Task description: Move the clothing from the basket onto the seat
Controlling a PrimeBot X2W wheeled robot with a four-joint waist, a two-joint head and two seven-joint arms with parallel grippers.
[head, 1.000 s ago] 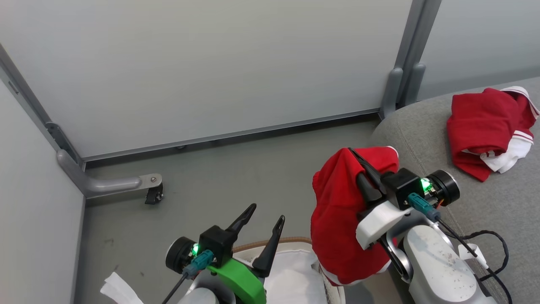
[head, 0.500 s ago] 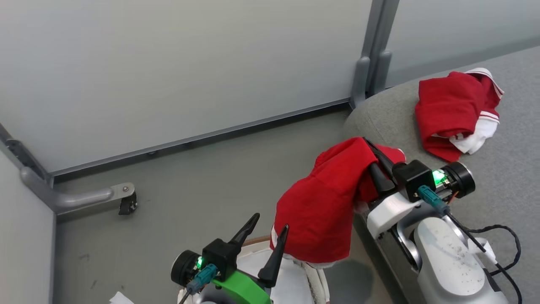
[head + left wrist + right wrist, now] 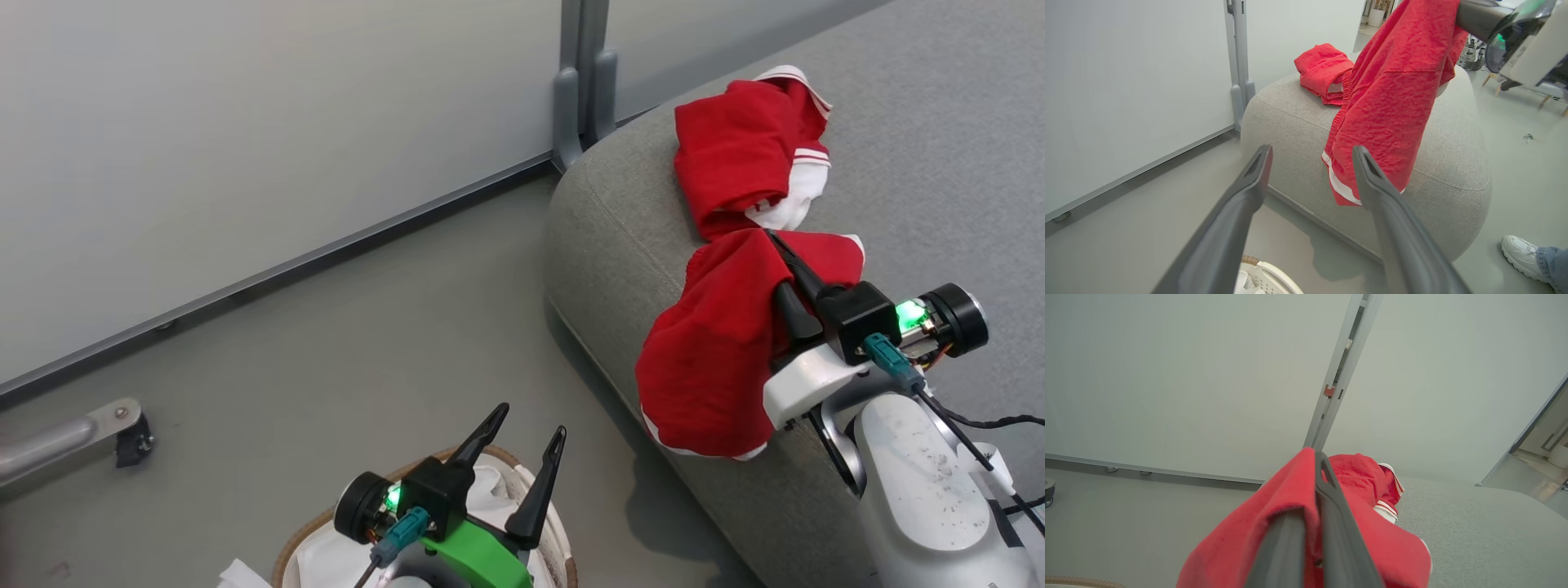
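In the head view, your right end effector (image 3: pixel 780 265) sat at 3 o'clock. Its two fingers (image 3: pixel 1341 547) were pressed together on a red garment (image 3: pixel 718 359). In the right wrist view they met with no gap at the tip, and red cloth draped down on both sides of them. The garment hung from this grip over the near edge of the seat (image 3: pixel 922 147). Its white-trimmed hem lay at 7 o'clock from the grip, in front of the seat's side. You could not tell whether the cloth touched the cushion.

A second red garment (image 3: pixel 735 155) lay crumpled on top of the seat, at 12 o'clock from the held one and just beside it. Its white panel and striped trim faced 3 o'clock. You could not confirm contact between the two garments.

Your left end effector (image 3: pixel 529 418) was at 6 o'clock in the head view. Its fingers were spread wide apart and held nothing. The basket (image 3: pixel 558 531) stood directly below it on the grey floor (image 3: pixel 367 343), with its brown rim and white liner (image 3: pixel 326 559) in view. The seat stood at 2 o'clock from the basket, separated from it by a strip of floor.

A grey partition post (image 3: pixel 584 82) rose at 12 o'clock, just behind the seat's far corner. In the left wrist view, a person's white shoe (image 3: pixel 1521 251) rested on the floor at 4 o'clock, near the seat.
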